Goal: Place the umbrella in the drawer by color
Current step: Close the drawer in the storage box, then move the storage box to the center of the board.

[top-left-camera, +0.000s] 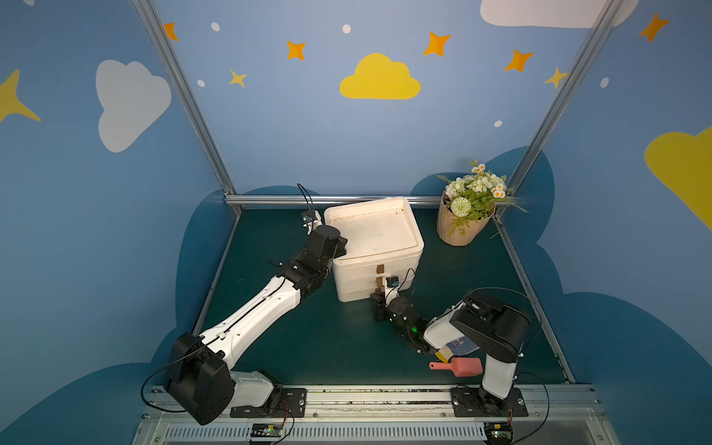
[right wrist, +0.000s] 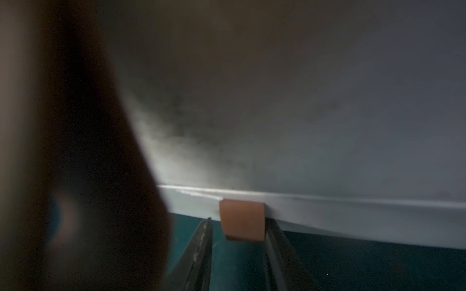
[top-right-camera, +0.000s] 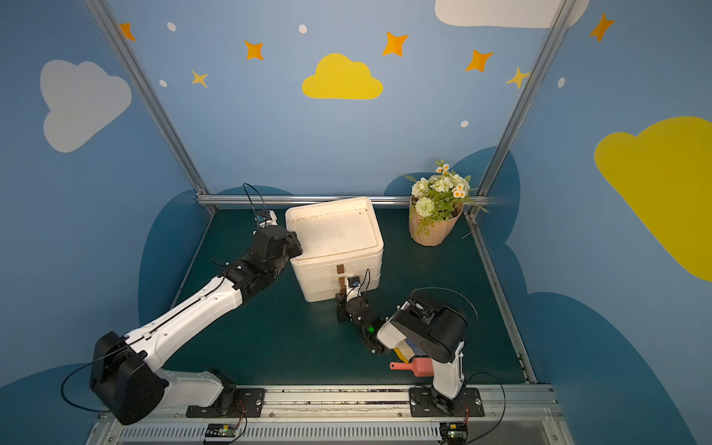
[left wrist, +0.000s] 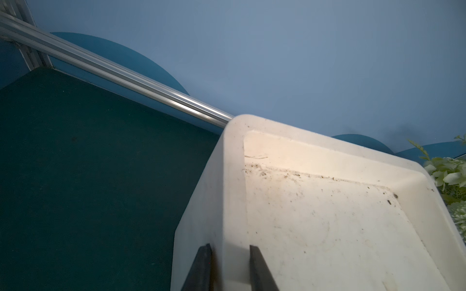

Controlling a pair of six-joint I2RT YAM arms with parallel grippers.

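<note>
Left jaws clamp the chest's [top-left-camera: 375, 231] rim on its left side, likely steadying it; right jaws, slightly apart, straddle the bottom drawer's [top-left-camera: 354, 293] tab [right wrist: 242, 219] for pulling.

We see the white drawer unit [top-left-camera: 375, 246], seemingly shut, brown tabs [top-left-camera: 380, 268] facing front. The pink scoop [top-left-camera: 466, 366] lies flat, well apart.

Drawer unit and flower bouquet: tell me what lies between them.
Only bare green mat separates the white drawer unit from the flower bouquet, seen in both top views.
</note>
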